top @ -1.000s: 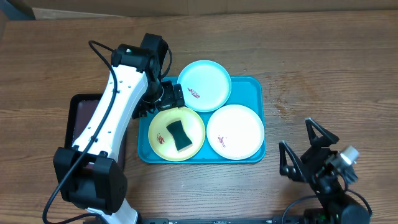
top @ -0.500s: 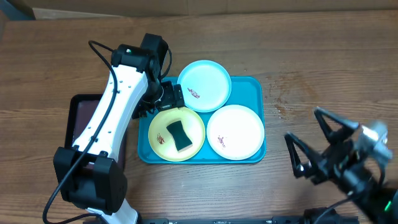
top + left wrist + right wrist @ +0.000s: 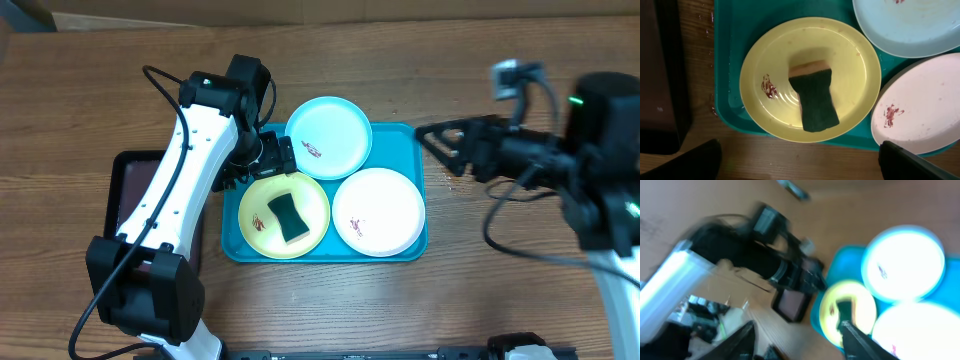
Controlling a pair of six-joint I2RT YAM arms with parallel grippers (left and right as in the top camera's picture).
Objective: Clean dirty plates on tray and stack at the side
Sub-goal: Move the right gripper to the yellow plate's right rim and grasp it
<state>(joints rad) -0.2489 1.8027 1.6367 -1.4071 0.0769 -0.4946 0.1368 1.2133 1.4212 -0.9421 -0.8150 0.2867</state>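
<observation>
Three plates sit on the turquoise tray (image 3: 410, 140), mid-bench, all touching or nearly so: aqua plate (image 3: 329, 137) toward the far edge, overhanging the tray rim; yellow-green plate (image 3: 284, 215) at the near-left of the tray; white plate (image 3: 379, 212) at the near-right. Each carries one small reddish smear, so by my reading none is clean yet and nothing is stacked at the side.

One sponge (image 3: 814, 100), dark green with a tan end, lies loose in the middle of the yellow-green plate, likely set there for scrubbing, just right of that plate's smear.

Left gripper (image 3: 262, 155) hovers over the far-left tray edge, above the yellow-green plate. In its wrist view both finger tips sit wide apart at the bottom corners, holding nothing, apparently poised to drop onto the sponge.

Right gripper (image 3: 440, 140) reaches in from the right edge, just beyond the tray's far-right corner; jaws look spread and empty, though its wrist view is badly blurred.

One dark maroon tray (image 3: 135, 190) lies along the left edge.
</observation>
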